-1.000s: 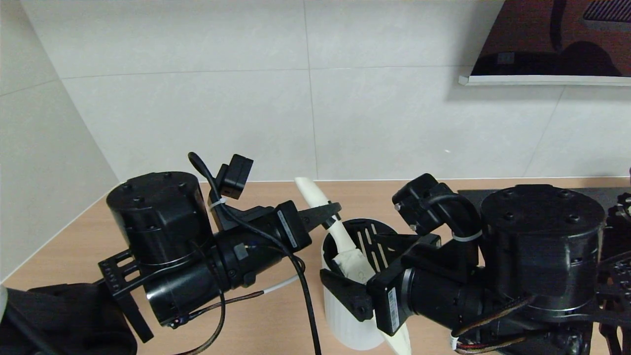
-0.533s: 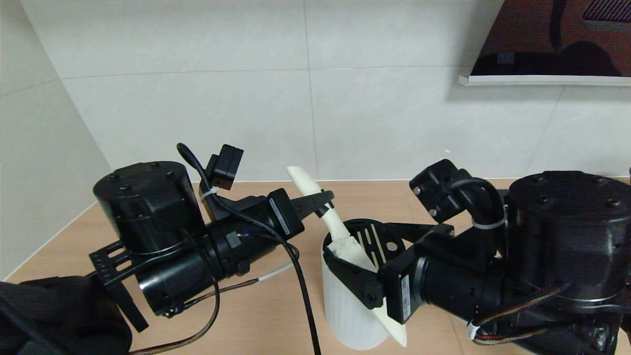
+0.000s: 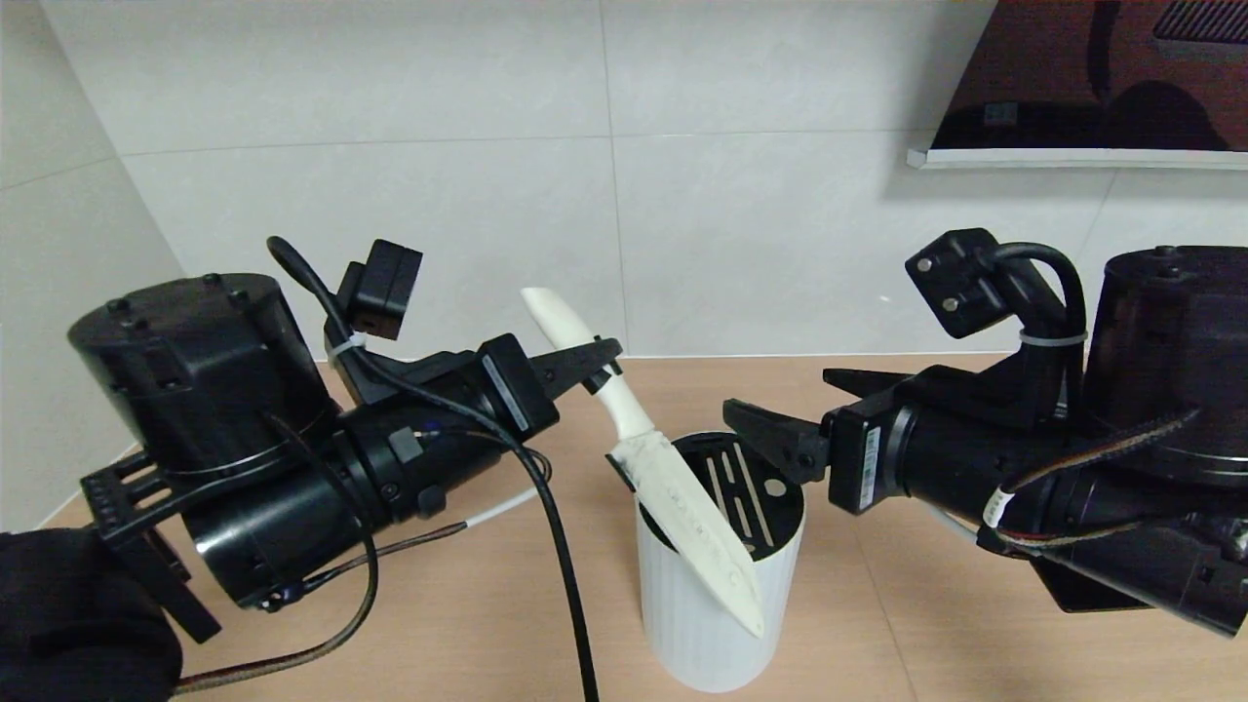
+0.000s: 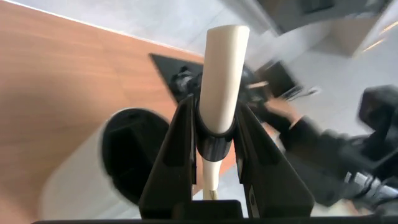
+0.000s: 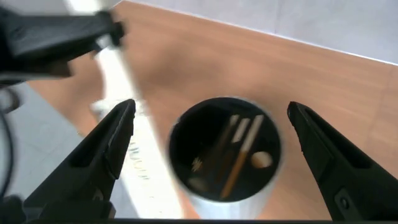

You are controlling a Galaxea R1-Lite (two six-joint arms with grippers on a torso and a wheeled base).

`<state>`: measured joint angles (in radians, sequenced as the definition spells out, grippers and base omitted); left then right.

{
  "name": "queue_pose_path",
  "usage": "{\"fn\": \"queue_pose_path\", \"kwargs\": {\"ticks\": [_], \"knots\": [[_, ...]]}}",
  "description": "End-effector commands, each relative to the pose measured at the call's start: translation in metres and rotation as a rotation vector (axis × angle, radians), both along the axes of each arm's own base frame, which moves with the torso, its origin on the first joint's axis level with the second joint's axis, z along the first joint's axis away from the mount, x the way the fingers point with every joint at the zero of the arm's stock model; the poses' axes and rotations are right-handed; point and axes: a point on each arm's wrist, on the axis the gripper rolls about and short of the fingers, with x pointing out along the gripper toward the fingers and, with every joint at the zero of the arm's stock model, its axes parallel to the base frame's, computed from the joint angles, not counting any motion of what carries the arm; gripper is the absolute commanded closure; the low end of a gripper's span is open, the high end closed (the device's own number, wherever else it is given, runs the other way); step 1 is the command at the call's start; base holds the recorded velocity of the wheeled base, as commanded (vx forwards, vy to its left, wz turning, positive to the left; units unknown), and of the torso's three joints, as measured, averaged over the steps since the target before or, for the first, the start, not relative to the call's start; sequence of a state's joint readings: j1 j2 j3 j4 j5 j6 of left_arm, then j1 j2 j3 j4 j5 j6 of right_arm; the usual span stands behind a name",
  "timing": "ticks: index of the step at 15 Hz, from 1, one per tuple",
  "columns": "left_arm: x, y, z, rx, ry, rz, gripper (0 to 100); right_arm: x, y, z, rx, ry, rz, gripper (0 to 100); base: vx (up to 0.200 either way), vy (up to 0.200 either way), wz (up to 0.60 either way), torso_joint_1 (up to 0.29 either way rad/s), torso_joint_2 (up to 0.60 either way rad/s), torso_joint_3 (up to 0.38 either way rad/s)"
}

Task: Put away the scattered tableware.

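A white ceramic knife hangs tilted in front of a white ribbed holder with a black slotted top. My left gripper is shut on the knife's cream handle; the blade slants down across the holder's front, outside it. My right gripper is open above the holder's right side, holding nothing. From the right wrist the holder's black top lies between the spread fingers, with the knife and the left gripper beyond.
The holder stands on a wooden counter against a tiled wall. A dark cooktop lies at the back right, and a range hood hangs above it.
My left gripper has lifted the knife up and left, so its blade now hangs outside the holder. My right gripper drew back up and right.
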<state>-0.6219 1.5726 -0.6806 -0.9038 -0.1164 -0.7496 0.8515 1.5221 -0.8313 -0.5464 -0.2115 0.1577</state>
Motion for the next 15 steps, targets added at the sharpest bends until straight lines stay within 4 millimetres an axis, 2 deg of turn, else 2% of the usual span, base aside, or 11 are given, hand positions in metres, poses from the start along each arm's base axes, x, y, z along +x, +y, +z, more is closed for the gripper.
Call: {"fn": "queue_pose_path", "kwargs": {"ticks": [1,4,8,12,13,15], "knots": [[-0.001,0.002,0.009,-0.015,-0.024,0.010,100,0.002,-0.002,0.001,0.004,-0.003,-0.010,0,0.000,0.000,0.00,0.000,0.00,0.000],[-0.007,0.007,0.053,-0.011,-0.011,0.154,100,0.008,-0.007,0.003,0.009,-0.007,-0.039,0,0.000,0.000,0.00,0.000,0.00,0.000],[-0.007,-0.001,0.085,0.037,-0.056,0.204,100,0.013,-0.011,0.004,0.009,-0.010,-0.063,0,0.000,0.000,0.00,0.000,0.00,0.000],[-0.017,-0.018,0.089,0.164,-0.130,0.255,100,0.012,-0.012,0.005,0.011,-0.014,-0.063,0,0.000,0.000,0.00,0.000,0.00,0.000],[-0.025,-0.036,0.083,0.227,-0.142,0.305,100,0.012,-0.012,0.004,0.006,-0.014,-0.065,0,0.000,0.000,0.00,0.000,0.00,0.000],[-0.034,-0.052,0.076,0.307,-0.154,0.397,100,0.013,-0.011,0.004,0.000,-0.017,-0.066,0,0.000,0.000,0.00,0.000,0.00,0.000]]}}
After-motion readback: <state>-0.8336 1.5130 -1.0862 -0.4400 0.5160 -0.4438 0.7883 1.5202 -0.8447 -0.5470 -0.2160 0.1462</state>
